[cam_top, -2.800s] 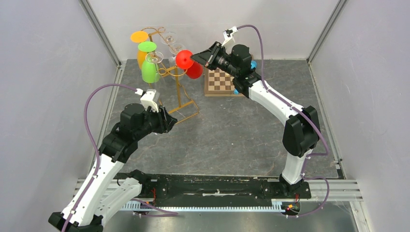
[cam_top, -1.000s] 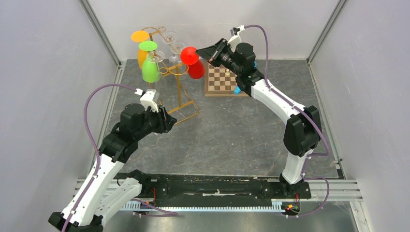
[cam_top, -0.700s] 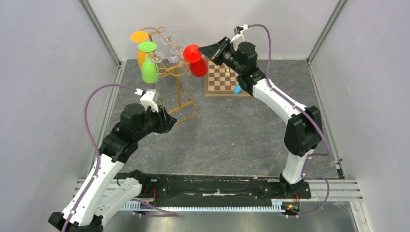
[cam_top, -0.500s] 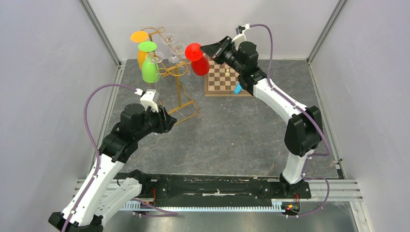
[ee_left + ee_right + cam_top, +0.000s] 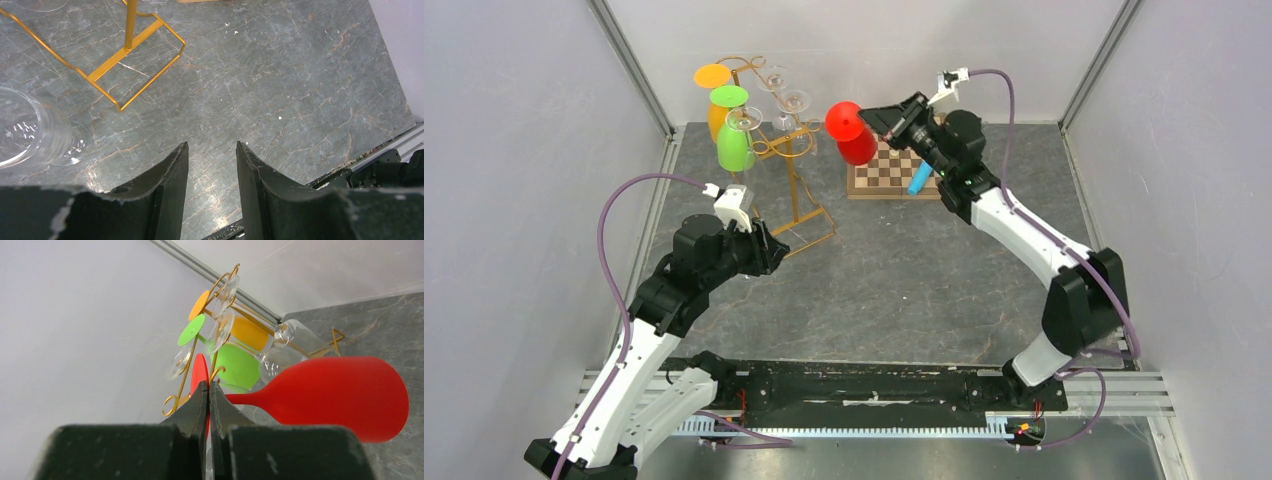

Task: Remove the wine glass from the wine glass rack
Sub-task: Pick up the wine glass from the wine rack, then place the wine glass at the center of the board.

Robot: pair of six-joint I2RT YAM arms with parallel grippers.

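My right gripper (image 5: 871,113) is shut on the thin foot of the red wine glass (image 5: 852,135), which hangs in the air clear to the right of the wine glass rack (image 5: 795,185), above the chessboard's left edge. In the right wrist view the fingers (image 5: 199,405) pinch the red foot edge-on, and the stem and red bowl (image 5: 340,395) stick out to the right, with the gold rack (image 5: 190,371) behind. My left gripper (image 5: 769,250) hovers high in front of the rack, open (image 5: 211,146) with only the floor between its fingers.
Orange (image 5: 714,90), green (image 5: 732,140) and clear (image 5: 789,100) glasses hang on the rack. A wooden chessboard (image 5: 889,178) lies at the back right. A clear glass bowl (image 5: 25,135) shows at the left edge of the left wrist view. Grey walls close in on three sides.
The right arm has carried the red glass to the right, away from the rack's hooks and over towards the chessboard. The left arm has not moved.
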